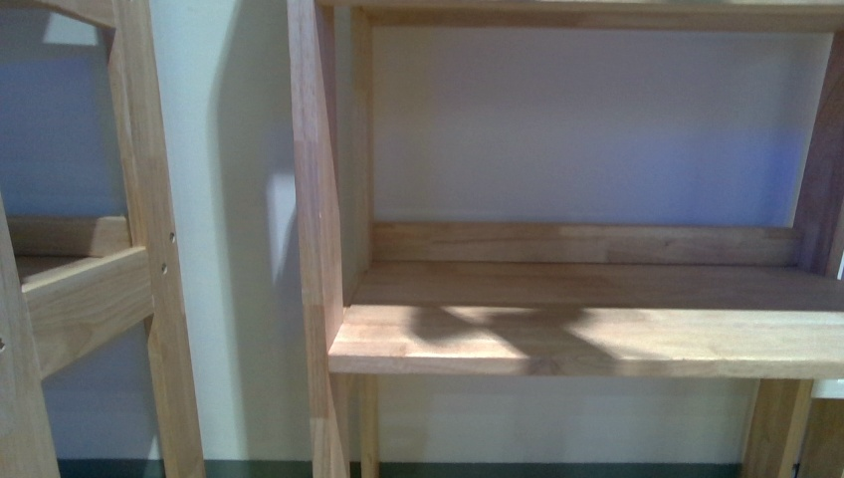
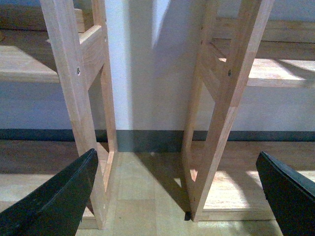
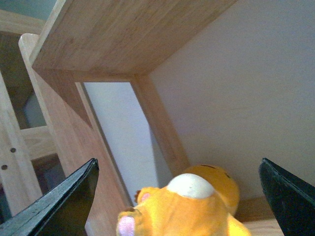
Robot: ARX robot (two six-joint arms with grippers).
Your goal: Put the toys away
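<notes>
Since the plush toy (image 3: 189, 209) now sits inside the wooden shelf (image 1: 597, 329), the right gripper (image 3: 179, 196) hangs released around it, while the left gripper (image 2: 182, 191) spreads wide, grasping nothing.

Your front view is soft and bluish, with a bright patch on the shelf (image 1: 597, 334) crossed by dark shadows near 6 o'clock. Left wrist view shows sunlit floor (image 2: 147, 196) patches and long post shadows. In the right wrist view, the toy (image 3: 189, 209) is blurred.
</notes>
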